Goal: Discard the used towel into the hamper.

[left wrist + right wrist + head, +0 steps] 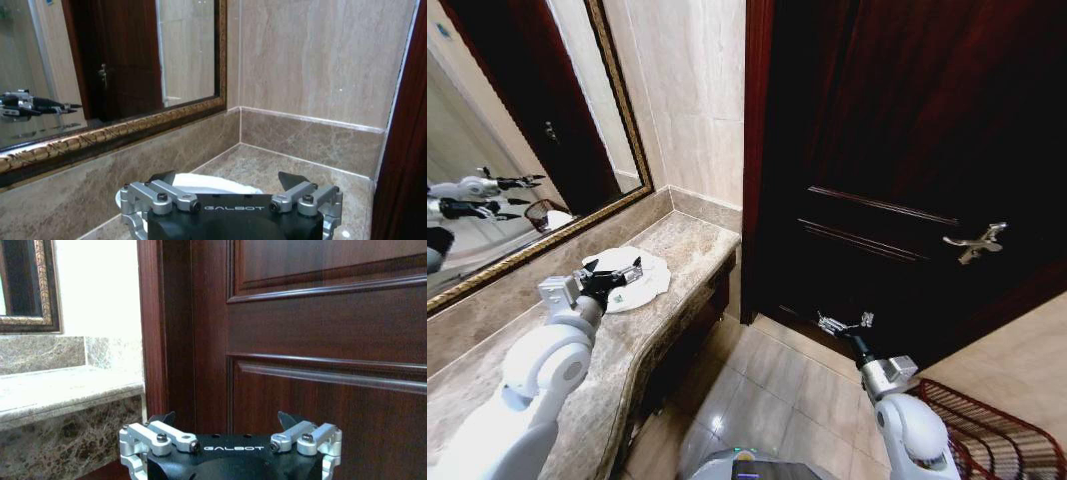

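white, crumpled towel (632,277) lying in a flat heap on the marble tabletop (689,248). left gripper (613,272) above it, jaws wide. right gripper (841,322) near the door (897,150), jaws wide

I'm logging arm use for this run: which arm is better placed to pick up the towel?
Left. The left gripper hovers open right over the white towel on the marble counter. The right gripper hangs low by the door, away from the counter.

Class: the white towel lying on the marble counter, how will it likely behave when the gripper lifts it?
The towel lies flat and rumpled, so it is probably floppy and will drape. It looks thin, likely light. The open left gripper hovers above it; a pinch may catch only a fold.
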Motion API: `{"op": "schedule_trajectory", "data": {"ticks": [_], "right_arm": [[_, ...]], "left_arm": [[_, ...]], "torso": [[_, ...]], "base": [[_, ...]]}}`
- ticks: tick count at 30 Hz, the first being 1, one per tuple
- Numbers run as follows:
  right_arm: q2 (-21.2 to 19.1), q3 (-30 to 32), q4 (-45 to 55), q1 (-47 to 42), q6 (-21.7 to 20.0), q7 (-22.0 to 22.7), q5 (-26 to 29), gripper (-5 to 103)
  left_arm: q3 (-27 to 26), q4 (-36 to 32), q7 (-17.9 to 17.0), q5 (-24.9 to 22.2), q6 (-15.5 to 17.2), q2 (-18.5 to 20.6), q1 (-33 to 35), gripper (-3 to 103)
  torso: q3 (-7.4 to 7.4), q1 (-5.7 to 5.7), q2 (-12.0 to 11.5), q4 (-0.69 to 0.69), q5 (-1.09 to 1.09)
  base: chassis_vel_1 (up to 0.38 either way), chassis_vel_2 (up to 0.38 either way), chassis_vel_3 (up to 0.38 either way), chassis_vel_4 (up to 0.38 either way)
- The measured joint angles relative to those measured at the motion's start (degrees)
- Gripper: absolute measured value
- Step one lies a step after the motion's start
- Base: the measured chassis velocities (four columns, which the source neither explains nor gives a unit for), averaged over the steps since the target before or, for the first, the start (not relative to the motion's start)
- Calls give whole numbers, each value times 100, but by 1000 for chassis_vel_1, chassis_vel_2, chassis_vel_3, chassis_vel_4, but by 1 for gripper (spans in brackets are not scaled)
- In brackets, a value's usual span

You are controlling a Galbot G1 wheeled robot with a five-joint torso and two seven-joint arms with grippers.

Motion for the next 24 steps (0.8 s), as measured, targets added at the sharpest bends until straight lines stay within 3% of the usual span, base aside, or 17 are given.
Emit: {"op": "schedule_trajectory", "data": {"ticks": [9, 13, 18, 24], "right_arm": [[-2, 11, -8, -13, 8, -6, 16, 100], [-20, 13, -24, -2, 9, -10, 30, 100], [-57, 15, -46, 13, 9, -16, 53, 100], [-91, 28, -61, 37, 3, -23, 84, 100]], "left_arm": [[-15, -23, -83, -247, 27, 76, 17, 100], [-54, -44, -292, -602, 107, 159, 3, 100], [-59, 67, -789, -1259, 206, 229, -61, 100], [-54, 267, -1083, -1586, 221, 346, -101, 100]], "torso": [[62, 70, 128, 1, 0], [119, 118, 237, 1, 0], [211, 191, 403, 1, 0], [328, 287, 617, 1, 0]], "base": [[0, 0, 0, 0], [0, 0, 0, 0], [0, 0, 0, 0], [0, 0, 0, 0]]}}
